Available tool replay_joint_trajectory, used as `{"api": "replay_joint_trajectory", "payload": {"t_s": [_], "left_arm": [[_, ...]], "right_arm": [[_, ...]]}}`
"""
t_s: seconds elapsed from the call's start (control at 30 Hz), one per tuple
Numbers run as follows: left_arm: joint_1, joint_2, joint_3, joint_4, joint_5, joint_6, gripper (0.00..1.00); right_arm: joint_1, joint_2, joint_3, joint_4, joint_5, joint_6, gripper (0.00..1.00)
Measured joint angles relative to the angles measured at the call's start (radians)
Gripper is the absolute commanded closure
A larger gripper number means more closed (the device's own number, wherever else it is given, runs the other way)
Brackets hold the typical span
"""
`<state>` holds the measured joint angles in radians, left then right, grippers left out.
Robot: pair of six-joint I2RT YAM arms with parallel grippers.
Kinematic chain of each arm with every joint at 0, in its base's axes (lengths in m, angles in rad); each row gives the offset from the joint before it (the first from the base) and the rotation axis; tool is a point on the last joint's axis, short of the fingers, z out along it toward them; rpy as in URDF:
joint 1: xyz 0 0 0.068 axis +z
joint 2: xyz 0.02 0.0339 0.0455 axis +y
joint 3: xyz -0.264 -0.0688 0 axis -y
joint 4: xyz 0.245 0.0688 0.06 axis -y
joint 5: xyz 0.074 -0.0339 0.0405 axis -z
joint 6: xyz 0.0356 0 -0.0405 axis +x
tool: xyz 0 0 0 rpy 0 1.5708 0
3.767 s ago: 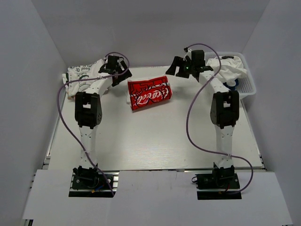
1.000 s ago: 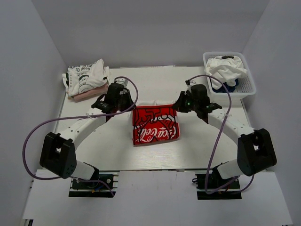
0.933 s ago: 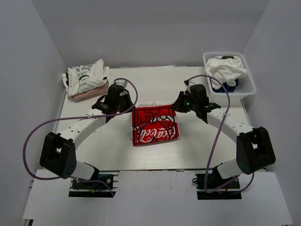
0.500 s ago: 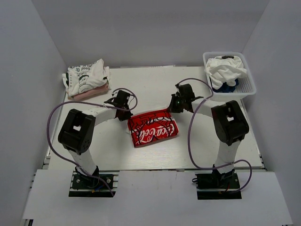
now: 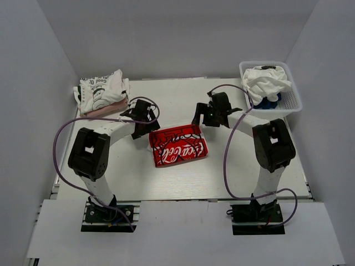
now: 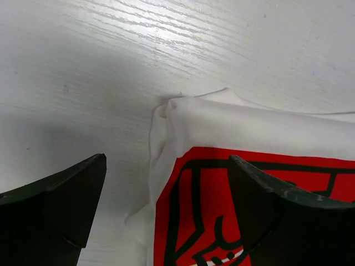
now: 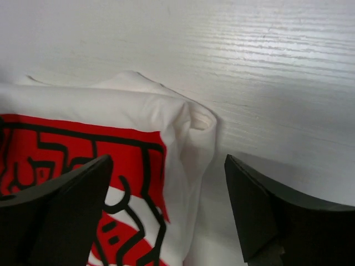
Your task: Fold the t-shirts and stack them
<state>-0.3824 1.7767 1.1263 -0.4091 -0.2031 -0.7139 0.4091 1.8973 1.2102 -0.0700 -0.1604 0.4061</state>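
**A:** Right, red-print shirt point(image 5: 178, 146) lies folded to a rectangle, mid-desk point(image 5: 183, 177), a little skewed, between the two arms.

**B:** Pincers?

**A:** Left pincer point(image 6: 166, 163) apart, empty, over the shirt's far-left corner. Right pincer point(image 7: 167, 160) apart, empty, over the far-right corner. Cannot tell whether any tip touches cloth.

**B:** Rest of the load?

**A:** Folded stack point(image 5: 102, 91) at the desk's far-left corner. White heap point(image 5: 266, 80) with some blue under it in the basket point(image 5: 288, 106), far right.

**B:** Step, by your reading?

**A:** Fold looks finished. Carrying it to the stack seems the likely next move.

**B:** Hazards?

**A:** Several.
- Left corner shows loose layers, one thin edge trailing out on the desk. A pinch that catches only the top layer would peel the fold open on the lift.
- Right corner is puckered, so the same risk applies there.
- If one arm closes or rises ahead of the other, the bundle gets dragged askew or sags in the middle.
- Stack looks lumpy and uneven on top. A shirt set down off-centre could slide off, or push the upper pieces over.
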Motion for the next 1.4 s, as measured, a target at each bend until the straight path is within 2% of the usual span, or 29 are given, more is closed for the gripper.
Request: {"api": "replay_joint_trajectory", "payload": {"t_s": [0.13,0.23,0.4,0.43,0.53,0.57,0.67,0.7,0.8,0.93,1.03,1.2,1.4], "left_arm": [[-0.004,-0.103,-0.074,-0.002,0.009,0.015,0.00],[-0.013,-0.192,-0.182,0.033,0.077,0.032,0.00],[-0.038,-0.219,-0.297,0.092,0.179,0.052,0.00],[-0.044,-0.221,-0.301,0.111,0.195,0.053,0.03],[-0.061,-0.201,-0.308,0.161,0.236,0.061,0.21],[-0.066,-0.194,-0.308,0.178,0.246,0.062,0.35],[-0.078,-0.150,-0.293,0.211,0.278,0.066,0.58],[-0.084,-0.131,-0.279,0.212,0.277,0.070,0.73],[-0.102,-0.073,-0.218,0.201,0.282,0.072,1.00],[-0.122,-0.029,-0.143,0.159,0.244,0.096,1.00],[-0.135,-0.006,-0.077,0.094,0.159,0.138,1.00],[-0.129,0.018,0.085,-0.008,-0.017,0.298,1.00],[-0.103,0.017,0.234,-0.014,-0.239,0.510,1.00]], "right_arm": [[-0.003,-0.118,-0.027,-0.001,0.008,-0.010,0.10],[-0.003,-0.228,-0.089,0.009,0.020,-0.003,0.10],[-0.003,-0.347,-0.207,0.017,0.042,0.012,0.10],[-0.003,-0.362,-0.226,0.015,0.047,0.013,0.10],[-0.003,-0.401,-0.270,0.001,0.065,0.018,0.10],[-0.003,-0.411,-0.278,-0.002,0.072,0.019,0.10],[-0.004,-0.441,-0.296,-0.006,0.098,0.021,0.10],[-0.004,-0.450,-0.300,-0.007,0.106,0.021,0.10],[-0.006,-0.467,-0.310,-0.010,0.127,0.021,0.10],[-0.011,-0.478,-0.323,-0.010,0.158,0.019,0.10],[-0.017,-0.484,-0.328,-0.010,0.170,0.013,0.10],[-0.018,-0.522,-0.359,-0.008,0.200,-0.002,0.10],[-0.019,-0.592,-0.417,0.021,0.253,-0.027,0.10]]}}
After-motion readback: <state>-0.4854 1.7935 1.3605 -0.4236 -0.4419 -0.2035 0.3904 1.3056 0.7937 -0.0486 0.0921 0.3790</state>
